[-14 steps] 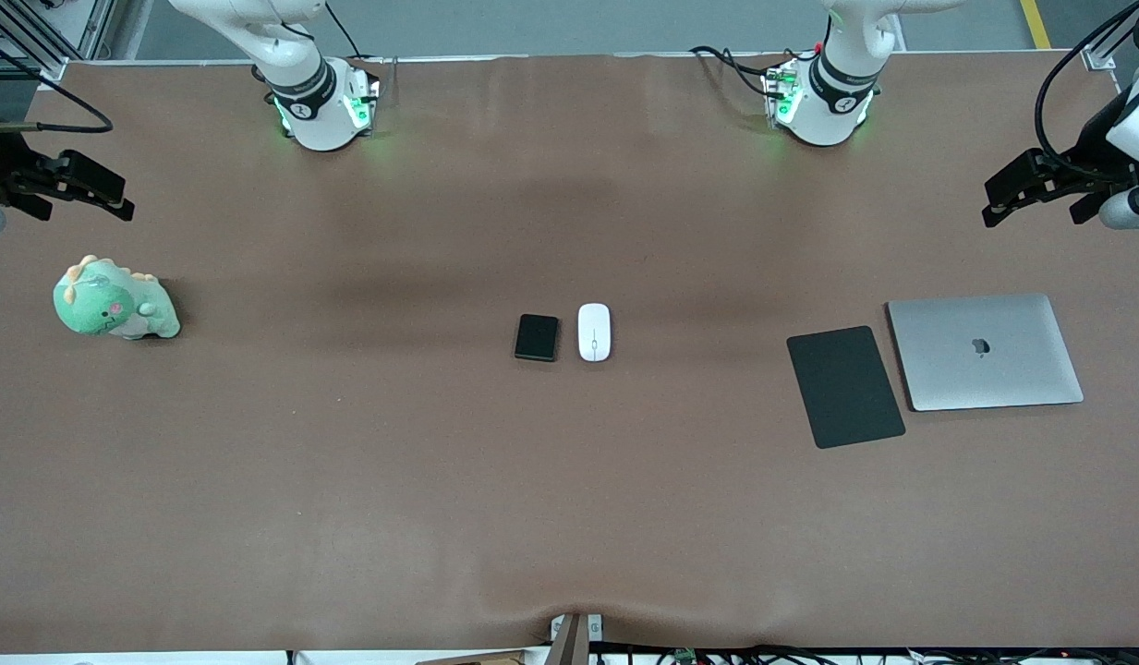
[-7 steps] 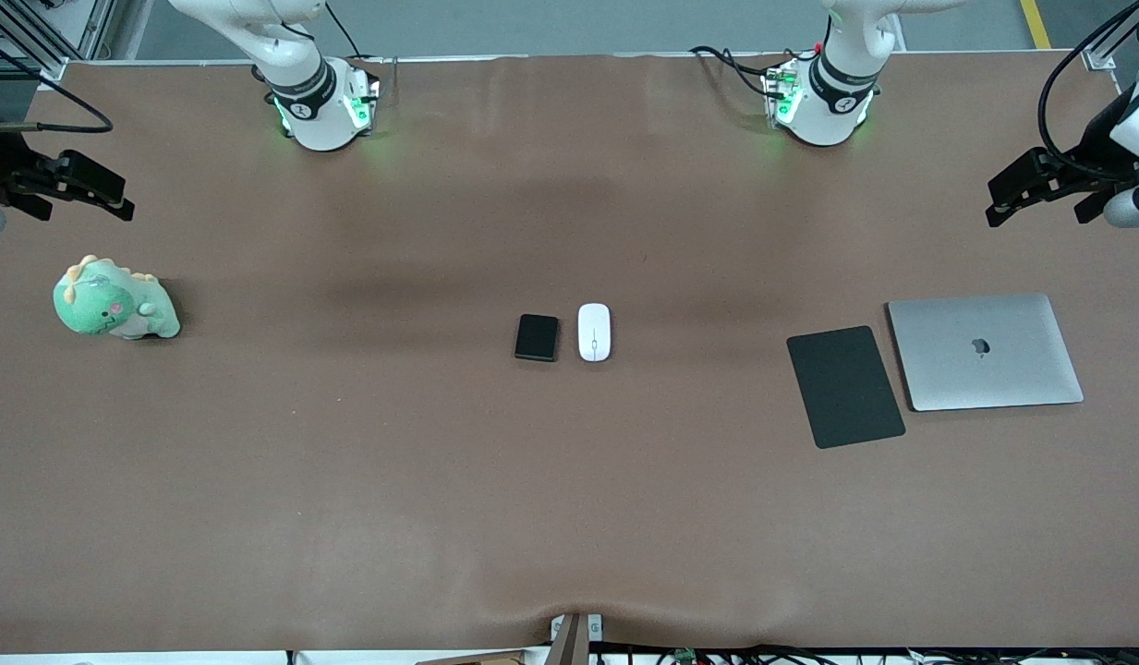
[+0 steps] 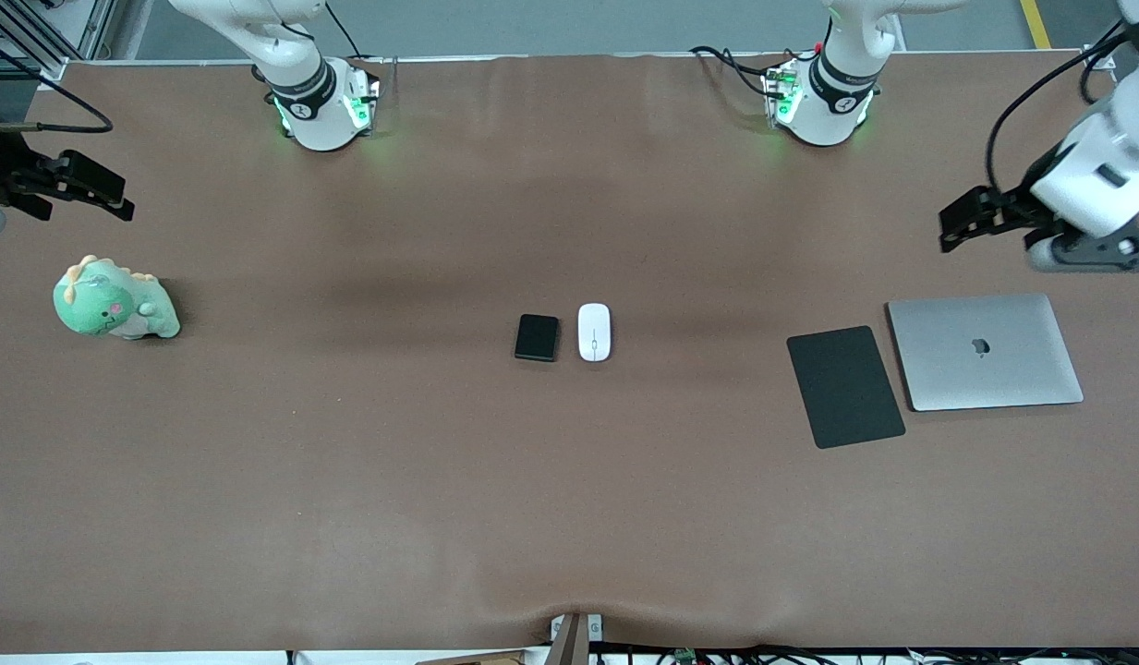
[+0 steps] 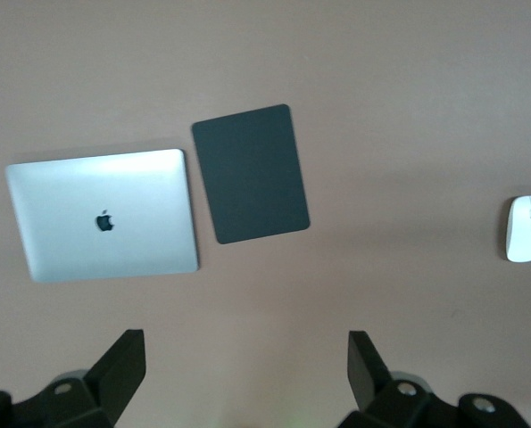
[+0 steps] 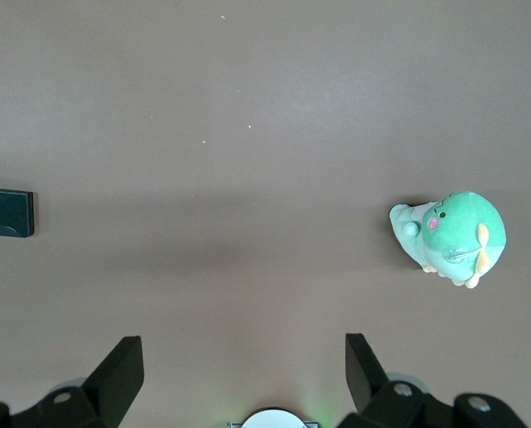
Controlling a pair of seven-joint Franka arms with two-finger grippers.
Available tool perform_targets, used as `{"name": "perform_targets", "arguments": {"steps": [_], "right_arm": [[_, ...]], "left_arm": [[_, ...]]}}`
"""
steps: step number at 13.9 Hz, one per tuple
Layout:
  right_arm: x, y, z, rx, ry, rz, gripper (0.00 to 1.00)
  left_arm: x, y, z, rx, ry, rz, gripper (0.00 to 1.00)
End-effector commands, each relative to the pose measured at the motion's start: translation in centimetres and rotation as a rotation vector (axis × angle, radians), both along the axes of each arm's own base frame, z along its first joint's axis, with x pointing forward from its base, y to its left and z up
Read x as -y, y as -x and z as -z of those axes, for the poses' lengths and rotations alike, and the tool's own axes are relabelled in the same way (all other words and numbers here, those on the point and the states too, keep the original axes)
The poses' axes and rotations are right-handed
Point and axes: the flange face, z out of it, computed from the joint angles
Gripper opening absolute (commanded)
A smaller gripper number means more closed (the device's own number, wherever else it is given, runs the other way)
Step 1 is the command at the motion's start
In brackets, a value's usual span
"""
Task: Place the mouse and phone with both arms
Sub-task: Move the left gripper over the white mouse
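The white oval mouse (image 3: 594, 332) and the small black phone (image 3: 537, 337) lie side by side at the table's middle, the mouse toward the left arm's end. My left gripper (image 3: 950, 229) hangs open and empty over bare table beside the laptop. In its wrist view the left gripper (image 4: 245, 343) has wide-apart fingers, and the mouse (image 4: 526, 228) shows far off. My right gripper (image 3: 121, 201) waits open over the table's edge at the right arm's end, off to one side of the plush toy. The right gripper (image 5: 244, 343) holds nothing, and the phone (image 5: 11, 212) shows at the view's border.
A silver closed laptop (image 3: 985, 351) and a flat black mat (image 3: 844, 386) lie side by side toward the left arm's end. A green plush dinosaur (image 3: 115, 300) sits toward the right arm's end. Both arm bases (image 3: 324, 106) stand along the table's edge farthest from the front camera.
The left arm has come down a little and shifted slightly, keeping its gripper over the table beside the laptop. The right arm, the mouse and the phone have not moved.
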Motion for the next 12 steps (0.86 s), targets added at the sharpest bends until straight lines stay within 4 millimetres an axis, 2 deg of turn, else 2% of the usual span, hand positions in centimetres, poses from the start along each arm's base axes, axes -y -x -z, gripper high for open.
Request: {"name": "perform_targets", "arguments": {"steps": [1,6,9,12], "right_arm": [[0.3,0.0,-0.3,0.005,-0.003,-0.002,1.00],[0.4,-0.2,-0.1,0.003,-0.005,0.001,1.00],[0.4,-0.3,-0.1,0.002,-0.007,0.000,1.00],[0.0,-0.3,-0.1,0.002,-0.007,-0.007,1.00]], "left_arm": [[3.9,-0.9,2.1,-0.013,-0.006,0.005,1.00],[11.9,-1.3,8.0,-0.033,-0.006,-0.001,1.00],[17.9,-1.8,13.2,-0.026,0.002,-0.052,1.00],[23.9,-1.2,18.5,-0.023,0.001,-0.072,1.00]]}}
